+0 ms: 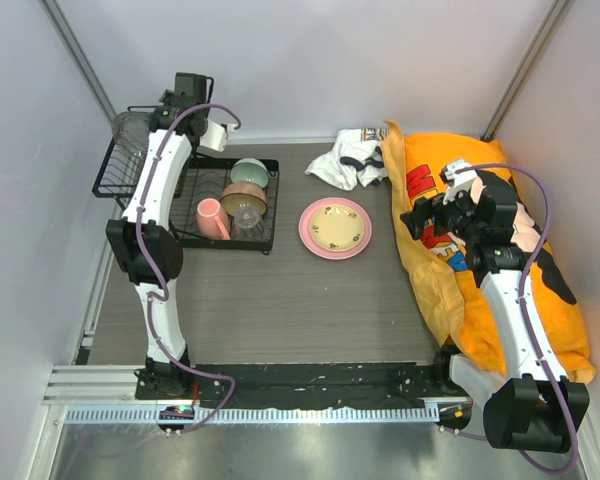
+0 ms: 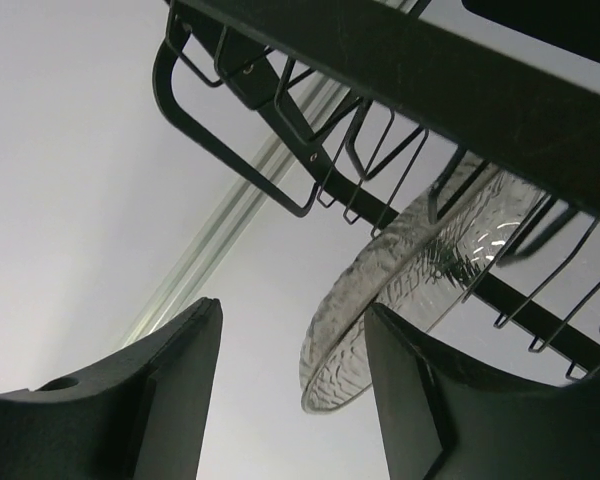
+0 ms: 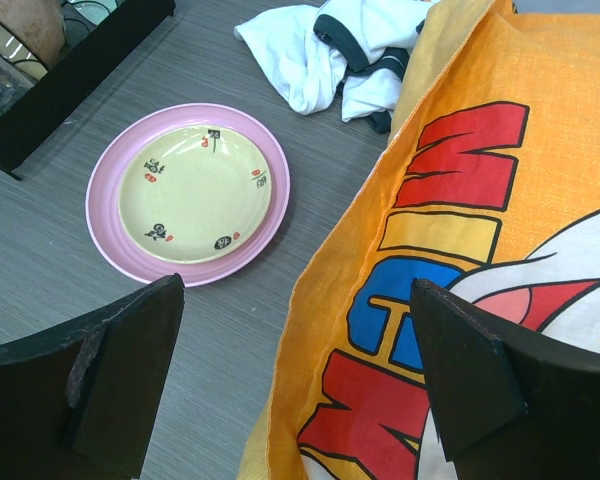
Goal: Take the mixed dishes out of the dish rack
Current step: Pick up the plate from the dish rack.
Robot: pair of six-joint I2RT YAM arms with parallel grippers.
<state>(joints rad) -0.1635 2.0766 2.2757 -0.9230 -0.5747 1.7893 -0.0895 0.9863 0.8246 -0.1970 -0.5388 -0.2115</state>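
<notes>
Glass, clear, ripple-pressed: a shallow clear glass dish (image 2: 400,290) leans on edge in the upper basket (image 2: 430,70) of the dish rack (image 1: 272,205). Its rim lies straight ahead of my left end effector (image 2: 290,400), slanting across the gap, closer to one finger; fingers spread, nothing pinched. My right end effector (image 3: 295,380), spread and empty, hangs well apart over orange cloth (image 3: 500,80); I judge the left arm nearer.

Black wire rack (image 1: 225,245) holds pink mug (image 1: 212,218), glass cup (image 1: 246,222) and mint bowl (image 1: 250,172). To its right, apart, tan dish (image 1: 335,227) sits in pink plate (image 1: 306,230).
</notes>
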